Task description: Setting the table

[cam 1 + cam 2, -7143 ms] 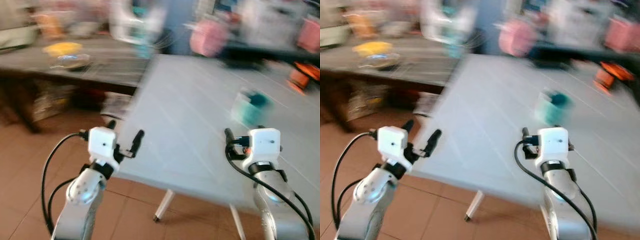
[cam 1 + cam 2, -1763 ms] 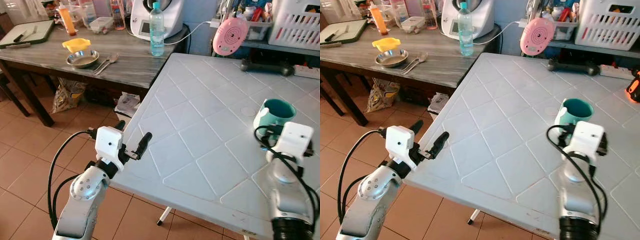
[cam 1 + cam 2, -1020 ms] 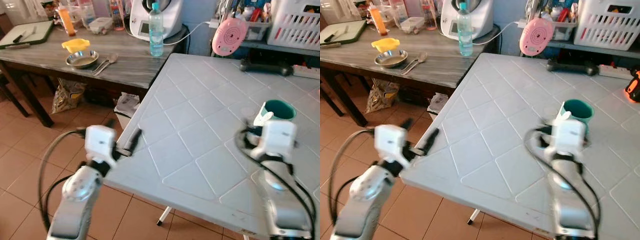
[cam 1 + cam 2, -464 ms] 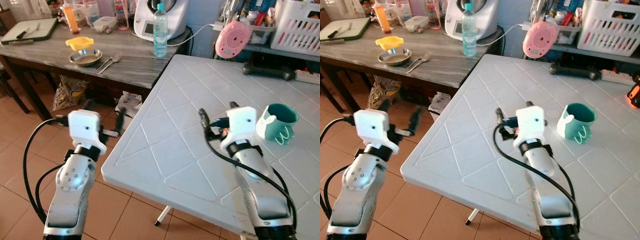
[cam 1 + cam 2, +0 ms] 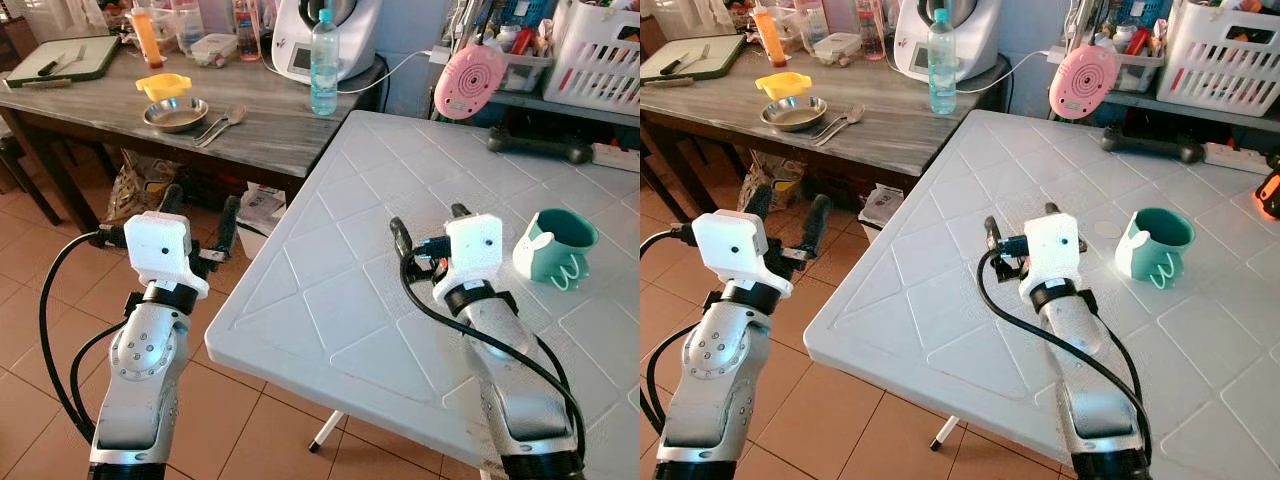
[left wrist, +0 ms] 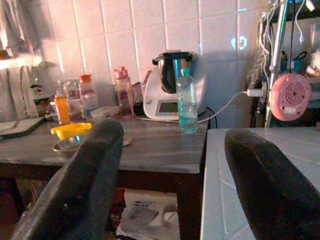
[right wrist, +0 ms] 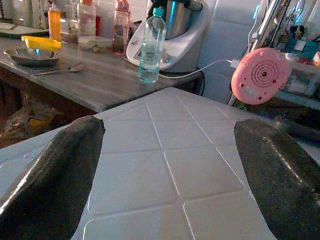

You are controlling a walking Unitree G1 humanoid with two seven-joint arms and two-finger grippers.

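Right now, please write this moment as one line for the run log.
left gripper: open, off the table's edge | right gripper: open, empty, over white table | teal mug: on table, ungripped

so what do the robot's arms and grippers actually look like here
Both arms are silver metal cylinders with round joint housings. Each wrist carries a white boxy camera block with a small dark dot. The left gripper and right gripper each have two long black rounded fingers. Black cables loop from each wrist block down along the arm.
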